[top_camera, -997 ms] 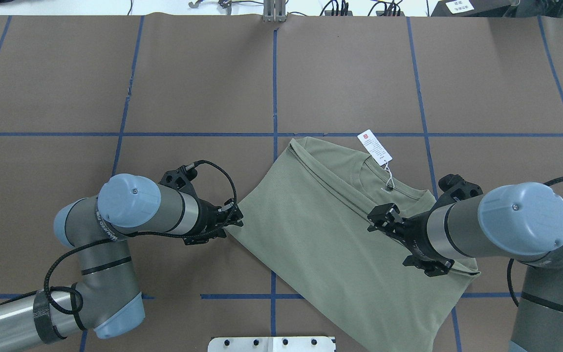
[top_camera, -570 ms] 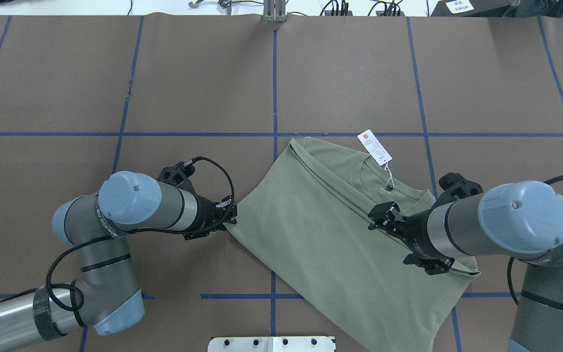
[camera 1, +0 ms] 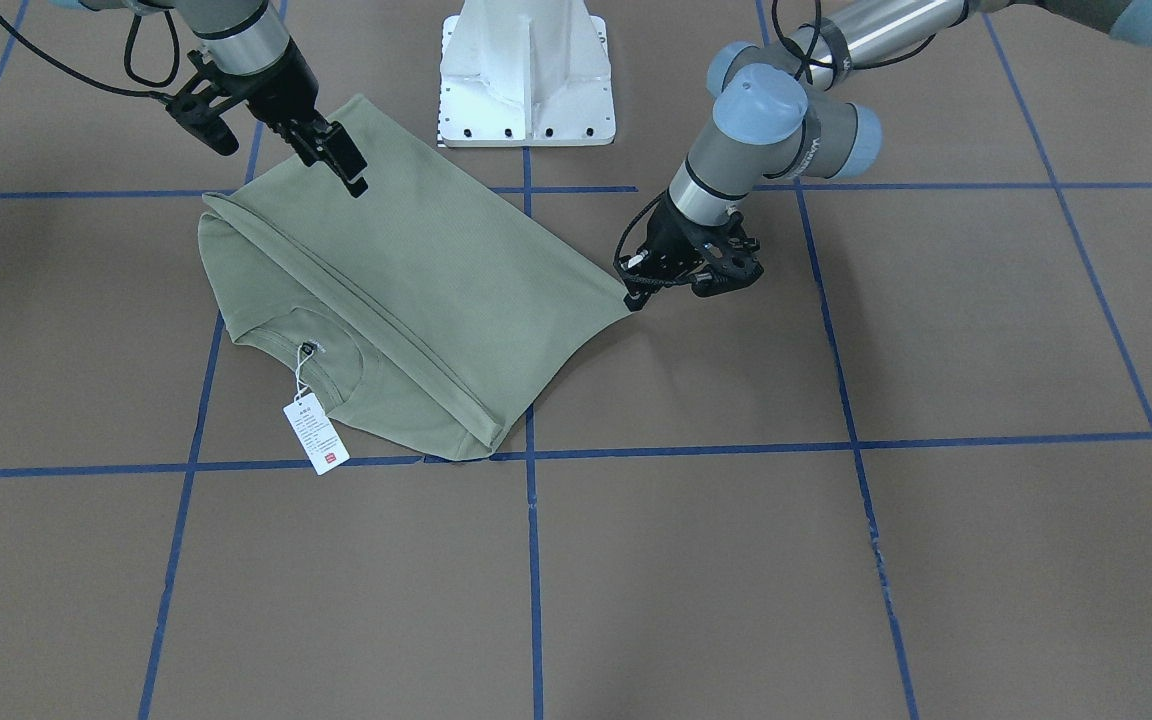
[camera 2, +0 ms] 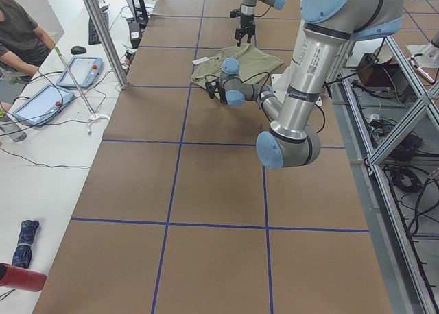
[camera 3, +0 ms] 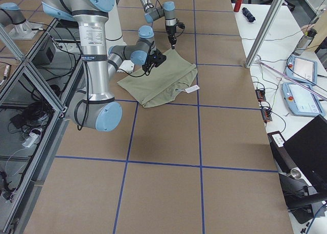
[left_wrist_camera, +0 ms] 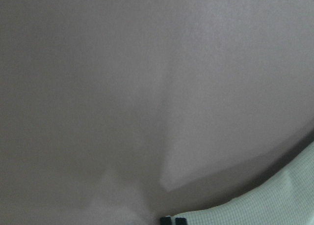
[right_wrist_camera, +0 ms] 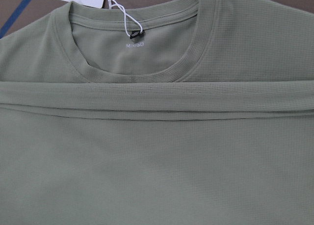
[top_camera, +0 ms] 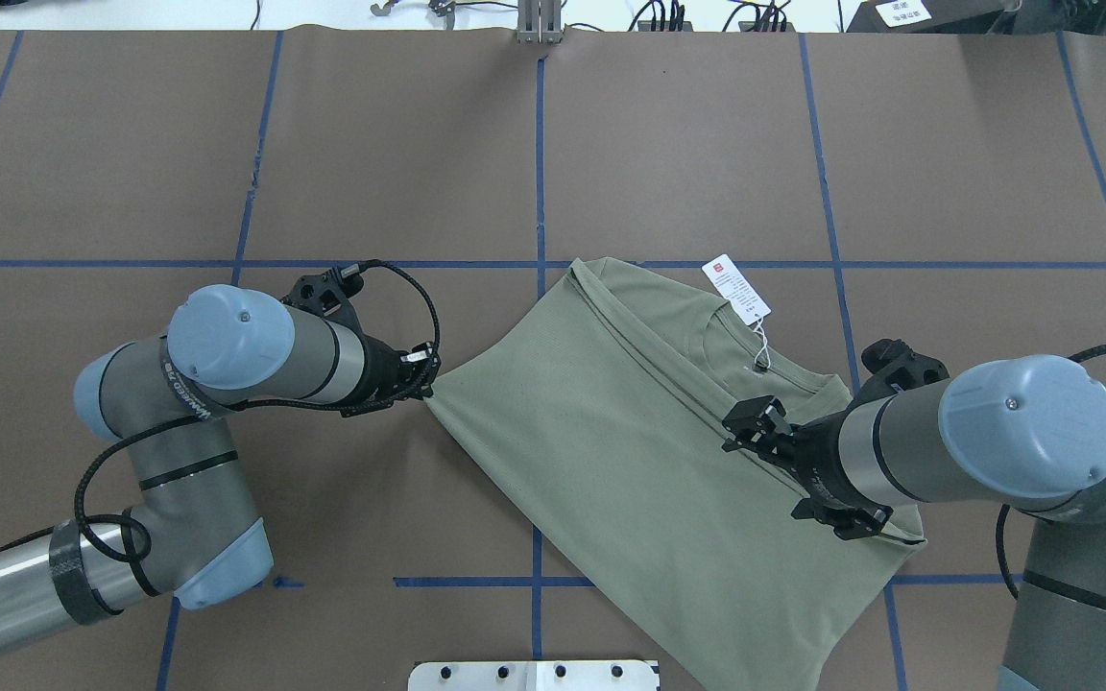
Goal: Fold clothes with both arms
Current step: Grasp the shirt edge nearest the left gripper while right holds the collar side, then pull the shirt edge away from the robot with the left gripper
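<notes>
The pale sage-green shirt (top_camera: 630,451) lies folded lengthwise and askew on the brown table (top_camera: 687,144), collar toward the far side. Its white hang tag (top_camera: 735,288) lies beside the collar. My left gripper (top_camera: 423,384) is shut on the shirt's left corner and holds it taut just above the table; it also shows in the front view (camera 1: 631,295), and its closed fingertips (left_wrist_camera: 172,220) meet the cloth edge in the left wrist view. My right gripper (top_camera: 745,427) hovers low over the shirt below the collar (right_wrist_camera: 196,53); its jaws look open and hold nothing.
The white pedestal base (camera 1: 526,75) stands at the near table edge behind the shirt. Blue tape lines (top_camera: 539,144) grid the brown paper. A side table with tablets (camera 2: 41,98) and a seated person (camera 2: 20,33) lie past the far edge.
My left gripper has moved left and a little farther from the base, pulling the shirt's corner with it. The shirt has stretched and slid leftward. The right arm has stayed put.
</notes>
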`<state>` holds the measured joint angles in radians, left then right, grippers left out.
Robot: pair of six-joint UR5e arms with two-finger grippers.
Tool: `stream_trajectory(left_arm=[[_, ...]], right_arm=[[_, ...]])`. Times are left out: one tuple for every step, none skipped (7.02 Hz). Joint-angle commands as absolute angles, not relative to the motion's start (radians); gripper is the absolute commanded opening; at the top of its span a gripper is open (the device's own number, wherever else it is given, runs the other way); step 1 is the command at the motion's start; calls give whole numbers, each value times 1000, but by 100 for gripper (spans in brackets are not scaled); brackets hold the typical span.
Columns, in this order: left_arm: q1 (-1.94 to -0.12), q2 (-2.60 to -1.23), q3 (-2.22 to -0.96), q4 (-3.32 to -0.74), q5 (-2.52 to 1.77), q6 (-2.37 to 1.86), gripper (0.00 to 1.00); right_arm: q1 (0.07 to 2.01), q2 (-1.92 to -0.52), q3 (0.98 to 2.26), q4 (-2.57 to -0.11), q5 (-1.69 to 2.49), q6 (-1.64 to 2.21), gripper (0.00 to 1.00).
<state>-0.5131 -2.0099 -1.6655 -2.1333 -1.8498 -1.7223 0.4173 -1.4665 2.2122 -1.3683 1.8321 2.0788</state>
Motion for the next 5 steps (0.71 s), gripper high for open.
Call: stream_trajectory(left_arm=[[-618,-2028,-1616,-2132,-1851,-1589,0],[-705,-2083,-1533,-2140,-1852,-1535,0],[-779,-2168,-1399,-2151,-1852,-1475,0],[-817,-2277,-1243,-2198,-1841,-1468,0],[-830,-2343,-1103,-2320,-1748,-1492,0]], right_arm=[[419,-1468,2212,-1368,1832,2080,100],[419,-1467,2217,-1368,1832,2080,100],[416,-1463,2217,-1368,1829,2080,100],[422,-1463,2217,-1368,1821,2079,100],[439,-1448,2215,-1368,1818,2077,100]])
